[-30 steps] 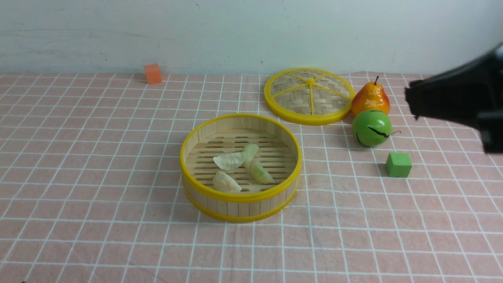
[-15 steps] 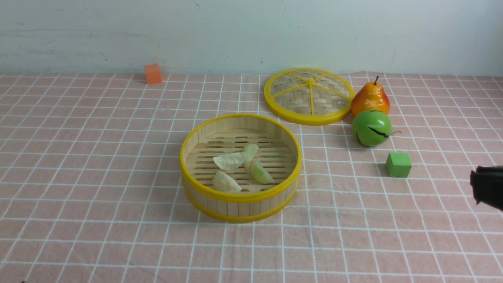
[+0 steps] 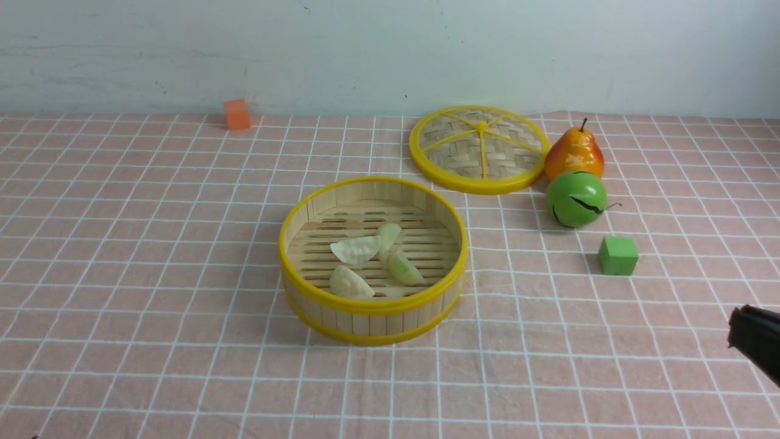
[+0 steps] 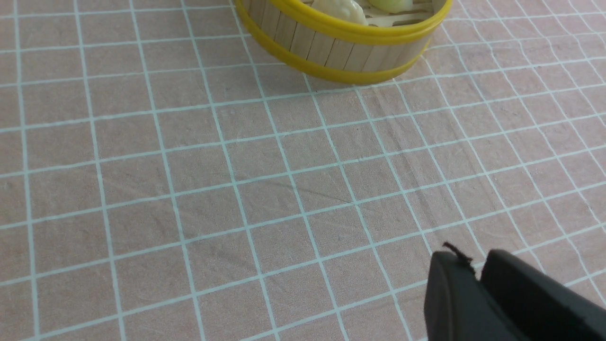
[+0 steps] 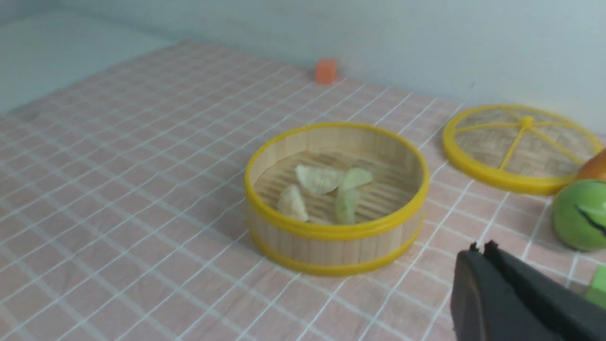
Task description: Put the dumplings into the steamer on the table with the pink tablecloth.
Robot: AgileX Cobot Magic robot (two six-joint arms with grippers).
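Note:
The steamer point(image 3: 365, 320) stands mid-table on the pink tablecloth point(image 3: 152, 244). Several pale dumplings lie on its slat floor: point(image 3: 355, 249), point(image 3: 350, 283), point(image 3: 403, 268). My right gripper point(image 3: 740, 332) is shut and empty, high at the front right, well apart from the steamer. In the right wrist view its tips point(image 5: 480, 247) sit this side of the steamer point(image 5: 331, 246), with the dumplings point(image 5: 319, 179) inside. My left gripper point(image 4: 473, 260) is shut and empty above bare cloth, short of the steamer point(image 4: 341, 49). It does not show in the front view.
The flat woven lid point(image 3: 479, 148) lies at the back right. Next to it are a toy pear point(image 3: 574, 153), a green round fruit point(image 3: 576, 198) and a green cube point(image 3: 618, 255). An orange cube point(image 3: 237, 114) sits by the back wall.
My right gripper has dropped from the upper right of the front view to the lower right edge, drawing back. The steamer and dumplings have not moved.

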